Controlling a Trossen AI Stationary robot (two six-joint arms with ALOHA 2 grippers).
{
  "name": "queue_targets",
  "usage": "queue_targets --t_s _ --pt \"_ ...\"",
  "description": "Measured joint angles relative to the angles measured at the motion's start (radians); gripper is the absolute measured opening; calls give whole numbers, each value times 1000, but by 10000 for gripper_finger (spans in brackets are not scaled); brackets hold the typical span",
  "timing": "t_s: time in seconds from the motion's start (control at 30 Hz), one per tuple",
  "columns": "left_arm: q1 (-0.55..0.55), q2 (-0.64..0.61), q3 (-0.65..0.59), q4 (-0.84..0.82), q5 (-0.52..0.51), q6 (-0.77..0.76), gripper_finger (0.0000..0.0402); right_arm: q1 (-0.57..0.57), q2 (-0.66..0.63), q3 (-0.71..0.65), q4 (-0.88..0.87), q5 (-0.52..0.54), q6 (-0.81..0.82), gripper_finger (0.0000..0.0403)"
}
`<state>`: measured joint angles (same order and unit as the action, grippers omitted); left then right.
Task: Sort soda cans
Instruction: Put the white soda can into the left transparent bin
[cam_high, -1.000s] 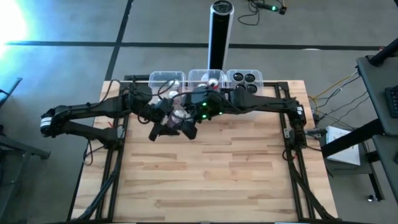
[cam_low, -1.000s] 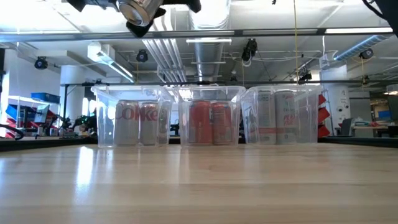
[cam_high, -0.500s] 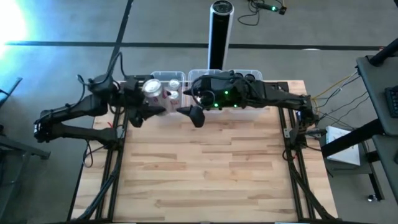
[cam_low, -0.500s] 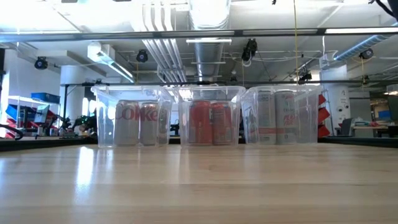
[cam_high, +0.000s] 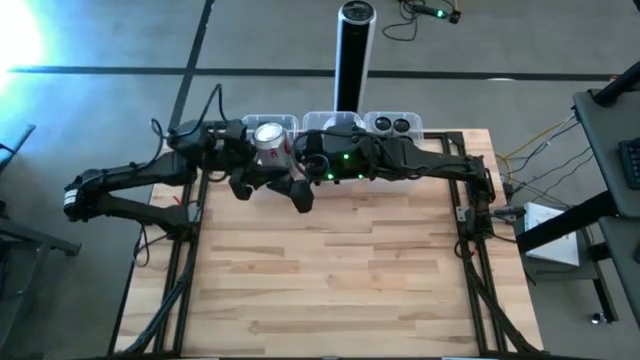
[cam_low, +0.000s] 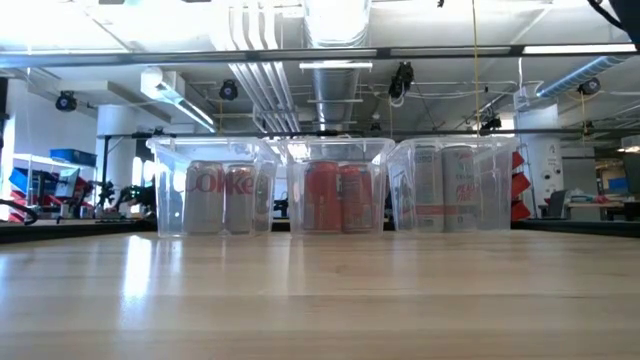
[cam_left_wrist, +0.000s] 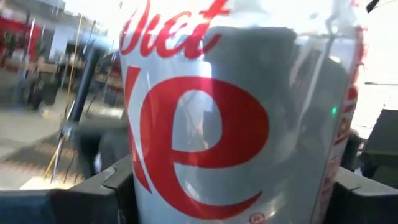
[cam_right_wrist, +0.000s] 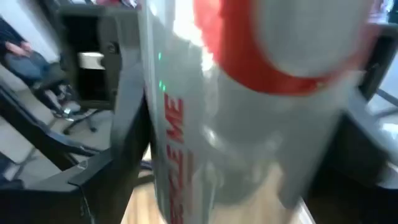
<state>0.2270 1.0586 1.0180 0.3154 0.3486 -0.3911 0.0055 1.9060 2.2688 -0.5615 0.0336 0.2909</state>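
While both arms meet above the left tub (cam_high: 252, 124), a silver Diet Coke can (cam_high: 268, 139) hangs between them.

Left gripper (cam_high: 262, 170) clenches it for sorting; the right gripper's grip cannot be told.

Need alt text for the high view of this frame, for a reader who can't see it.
Overhead view: the left gripper holds a silver soda can above the leftmost of three clear tubs lined along the far edge of the wooden table. The right gripper sits close beside it, over the middle tub. A tall black cylinder stands behind the tubs.
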Motion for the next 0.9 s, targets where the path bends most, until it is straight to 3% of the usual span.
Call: queue_targets --t_s 0.33,0.47,0.7,0.9 --pt "-4 28 15 41 -3 38 274 -1 -2 1 -23 72 35 299" --pt "-4 34 15 44 -2 39 274 -1 -2 0 -24 72 32 298" --pt "-5 34 14 32 6 42 274 -2 3 0 -1 72 24 354" --pt "-4 26 14 14 3 70 274 -2 3 0 -10 73 8 293"
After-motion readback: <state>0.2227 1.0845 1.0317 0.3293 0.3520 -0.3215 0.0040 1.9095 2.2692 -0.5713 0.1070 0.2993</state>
